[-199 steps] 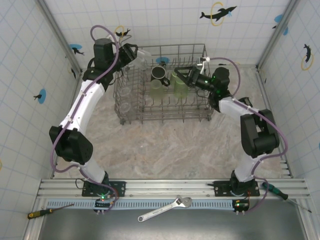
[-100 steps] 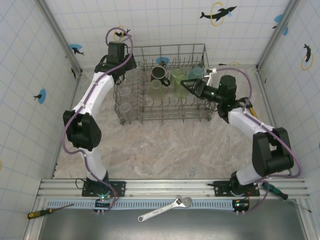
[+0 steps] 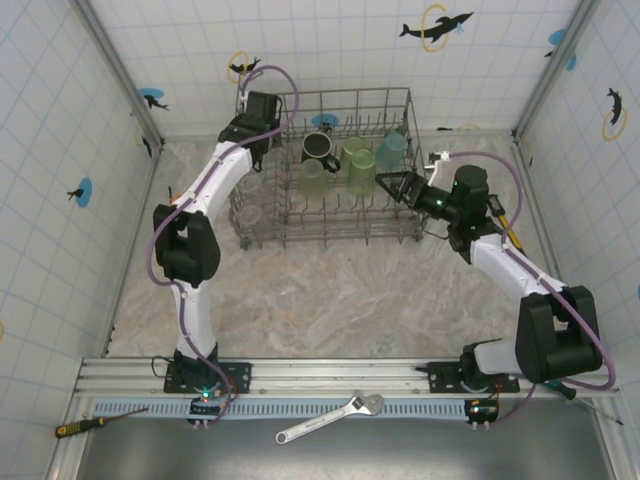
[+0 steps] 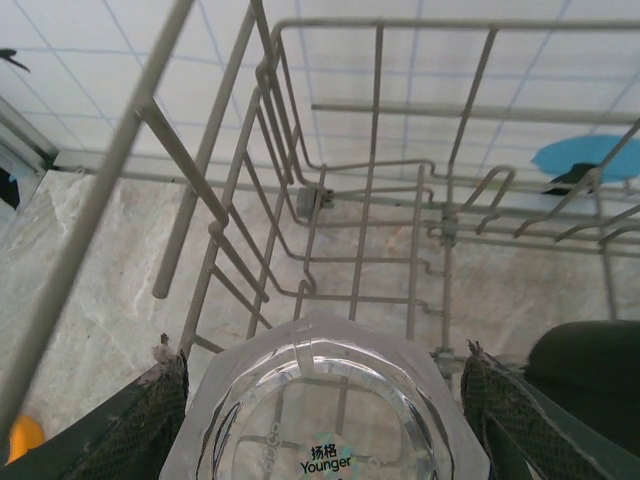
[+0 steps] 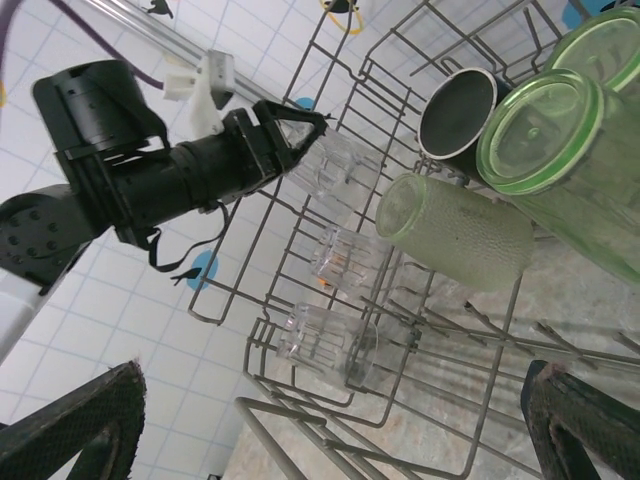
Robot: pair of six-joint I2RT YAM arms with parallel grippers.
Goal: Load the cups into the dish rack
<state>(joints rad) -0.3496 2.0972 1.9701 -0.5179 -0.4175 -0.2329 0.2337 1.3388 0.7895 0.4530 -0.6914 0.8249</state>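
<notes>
1. Already, the grey wire dish rack [image 3: 330, 236] holds a black handled mug [image 3: 318, 148], translucent green tumblers [image 3: 360, 172], a teal tumbler [image 3: 392, 150] and clear cups [image 3: 248, 186].
2. The left end effector [image 4: 322, 405] pinches one clear plastic cup [image 4: 330, 445] at the rack's far-left corner; seating it likely remains.
3. The right end effector [image 3: 384, 185] is spread and empty.

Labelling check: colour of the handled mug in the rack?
Mug is black, best in top external.

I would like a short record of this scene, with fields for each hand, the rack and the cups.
left hand: holds a clear cup at the dish rack's far-left corner
right hand: open, empty, at the rack's right end
in rack: black mug, teal tumbler, green tumblers, two other clear cups
</notes>
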